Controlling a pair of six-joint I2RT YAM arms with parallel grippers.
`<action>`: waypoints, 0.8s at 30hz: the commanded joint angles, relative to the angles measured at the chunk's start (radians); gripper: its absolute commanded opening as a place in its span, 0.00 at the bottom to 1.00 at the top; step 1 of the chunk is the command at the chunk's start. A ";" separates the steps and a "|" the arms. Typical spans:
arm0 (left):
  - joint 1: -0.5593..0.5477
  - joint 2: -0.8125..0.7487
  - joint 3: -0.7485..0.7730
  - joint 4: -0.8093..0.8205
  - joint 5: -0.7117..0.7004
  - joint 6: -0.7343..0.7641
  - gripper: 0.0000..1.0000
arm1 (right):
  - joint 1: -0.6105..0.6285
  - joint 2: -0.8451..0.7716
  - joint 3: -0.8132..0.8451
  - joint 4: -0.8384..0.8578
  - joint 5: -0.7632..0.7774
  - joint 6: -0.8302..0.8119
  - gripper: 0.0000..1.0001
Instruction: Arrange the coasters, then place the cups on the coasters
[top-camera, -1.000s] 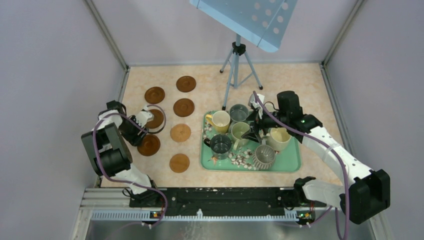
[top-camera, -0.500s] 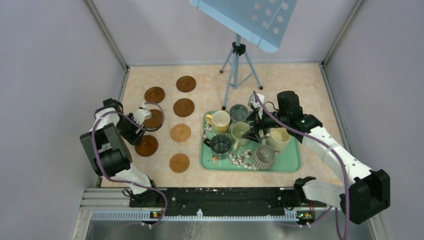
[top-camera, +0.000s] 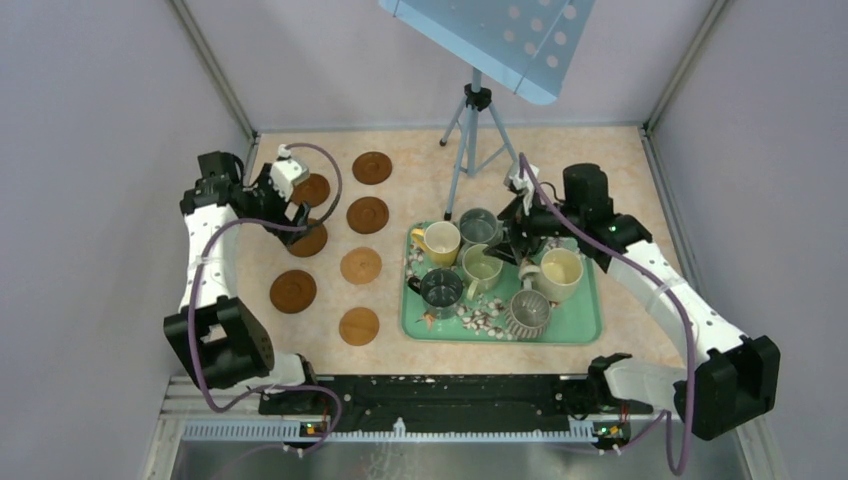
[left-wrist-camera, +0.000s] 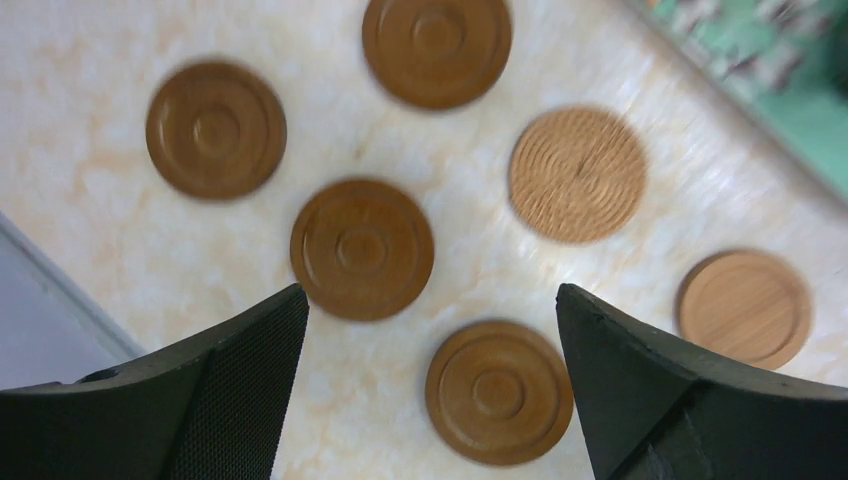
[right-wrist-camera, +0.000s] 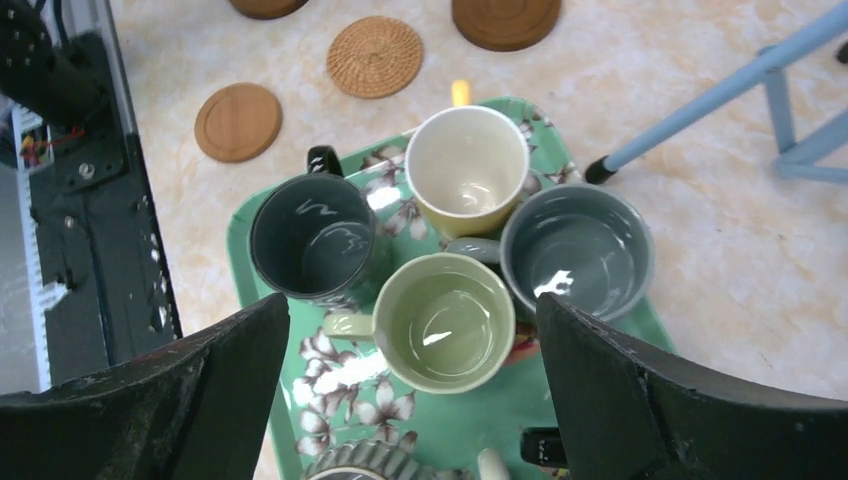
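Brown coasters (top-camera: 367, 214) lie spaced in two rough columns on the desk (top-camera: 620, 180), room for a cup each. Cups (right-wrist-camera: 445, 322) crowd the tray (top-camera: 580, 318). Left claw (left-wrist-camera: 430, 292) hangs released over the coasters. Right claw (right-wrist-camera: 412, 300), released, hovers above the cups, probably choosing one.

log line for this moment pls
left jaws: open above coasters | right jaws: open above cups | cups: on tray | coasters: no cup on any

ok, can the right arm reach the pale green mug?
Probably yes: the open right gripper hangs above the pale green mug, nothing over it; yellow mug and grey mug crowd it.
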 joint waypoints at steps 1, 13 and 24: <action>-0.009 -0.055 0.073 0.008 0.315 -0.144 0.99 | -0.079 0.004 0.061 0.048 -0.025 0.102 0.92; -0.383 0.117 0.175 -0.082 0.149 0.122 0.99 | -0.360 0.061 0.019 0.104 -0.160 0.272 0.93; -0.636 0.302 0.138 0.121 0.011 0.143 0.94 | -0.499 0.105 0.033 0.077 -0.053 0.320 0.92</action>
